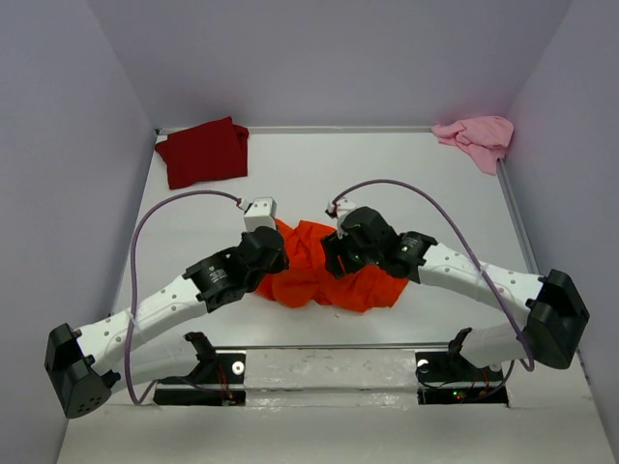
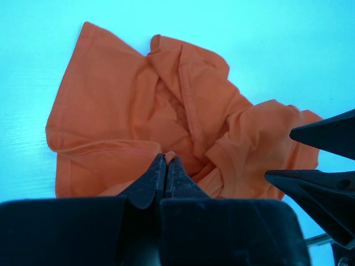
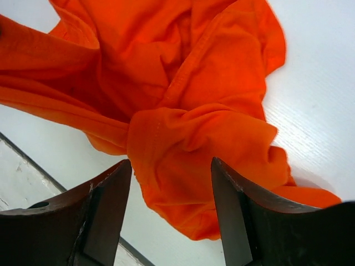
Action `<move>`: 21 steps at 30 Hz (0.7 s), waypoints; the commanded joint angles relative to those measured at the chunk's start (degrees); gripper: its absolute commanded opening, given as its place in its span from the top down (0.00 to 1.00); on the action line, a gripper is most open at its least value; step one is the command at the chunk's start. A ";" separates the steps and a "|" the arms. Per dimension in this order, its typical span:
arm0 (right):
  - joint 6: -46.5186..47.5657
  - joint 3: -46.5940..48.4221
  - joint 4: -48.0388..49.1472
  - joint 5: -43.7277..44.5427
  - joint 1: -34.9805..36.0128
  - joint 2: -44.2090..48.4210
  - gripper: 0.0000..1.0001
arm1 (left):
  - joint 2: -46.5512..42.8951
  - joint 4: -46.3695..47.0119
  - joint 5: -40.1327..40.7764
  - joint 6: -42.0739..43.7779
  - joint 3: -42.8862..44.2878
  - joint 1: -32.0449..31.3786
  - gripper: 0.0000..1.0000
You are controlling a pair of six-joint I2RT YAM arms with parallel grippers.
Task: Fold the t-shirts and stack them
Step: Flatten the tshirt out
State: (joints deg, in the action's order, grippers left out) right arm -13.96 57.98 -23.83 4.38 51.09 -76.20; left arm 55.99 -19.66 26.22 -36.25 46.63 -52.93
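jaws of the left gripper (image 2: pixel 166 162) were shut tight, tip against tip, right at a hem of the orange t-shirt (image 1: pixel 311 271). whether a bit of cloth was pinched between them could not be told. jaws of the right gripper (image 3: pixel 171 162) were partly open and being closed, and a bunched fold of the same shirt was seen between them. the fold was not squeezed.

the orange t-shirt was left crumpled in a heap on the white table (image 1: pixel 319 174), in the middle and a little to the near side. it was not folded. the left gripper was placed at its left side and the right gripper just right of its middle.

the dark red t-shirt (image 1: pixel 203 152) was laid fairly flat in the far left corner. the pink t-shirt (image 1: pixel 476 137) was bunched up in the far right corner, against the table's rim. both were kept well apart from the orange one and from each other. each shirt was set by itself on the table.
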 commanded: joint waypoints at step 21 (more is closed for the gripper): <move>-2.22 -0.93 10.48 -1.05 4.02 -14.76 0.75 | -2.72 -1.52 0.33 -0.31 -1.28 -0.25 1.00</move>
State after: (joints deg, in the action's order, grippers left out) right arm -15.55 56.45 -16.01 1.23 54.83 -90.70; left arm 54.52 -21.06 25.71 -36.47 45.43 -52.93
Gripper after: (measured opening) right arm 0.351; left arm 0.022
